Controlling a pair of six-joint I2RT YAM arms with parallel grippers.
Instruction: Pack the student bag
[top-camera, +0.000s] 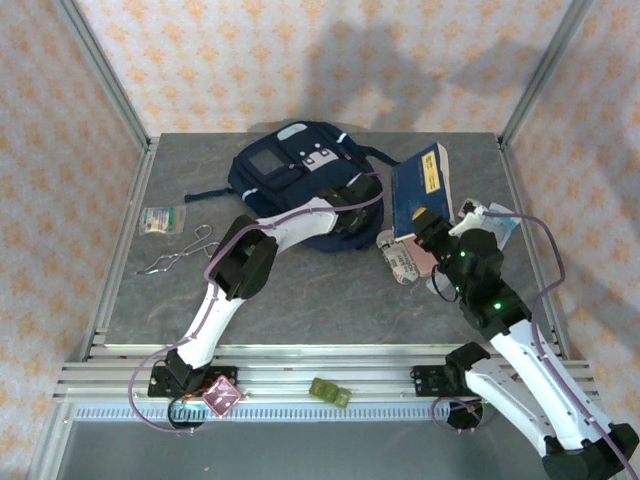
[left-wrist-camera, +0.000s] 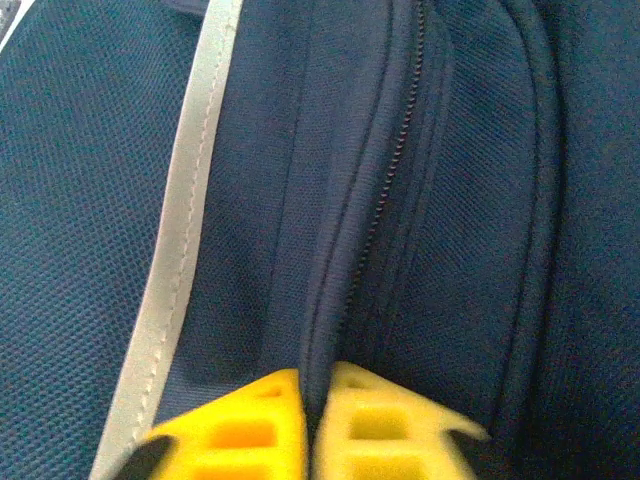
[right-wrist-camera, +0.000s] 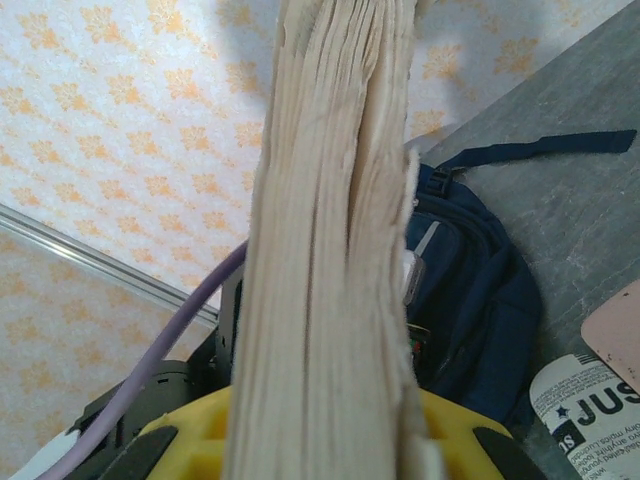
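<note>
Toward twelve o'clock on the table (top-camera: 300, 295), your student bag (top-camera: 290, 180) lies flat with its grey patch (top-camera: 268, 160) facing up. Your left gripper (top-camera: 352, 215) sits on the bag at about four o'clock from that patch. Through the left wrist camera you see its yellow fingers (left-wrist-camera: 250, 425) pinched together on a fold of the navy fabric just beside the zipper (left-wrist-camera: 395, 170), with the pale stripe (left-wrist-camera: 185, 230) off at ten o'clock.

At three o'clock from the bag, your right gripper (top-camera: 432, 228) is clamped on the navy book (top-camera: 420, 185) with the yellow label. The right wrist camera shows its pages rising straight out between the jaws.

A rolled printed paper (top-camera: 400, 262) lies just at that gripper's eight o'clock. Near nine o'clock on the table lie a small packet (top-camera: 160, 220) and metal forceps (top-camera: 180, 252), well apart from the bag.
</note>
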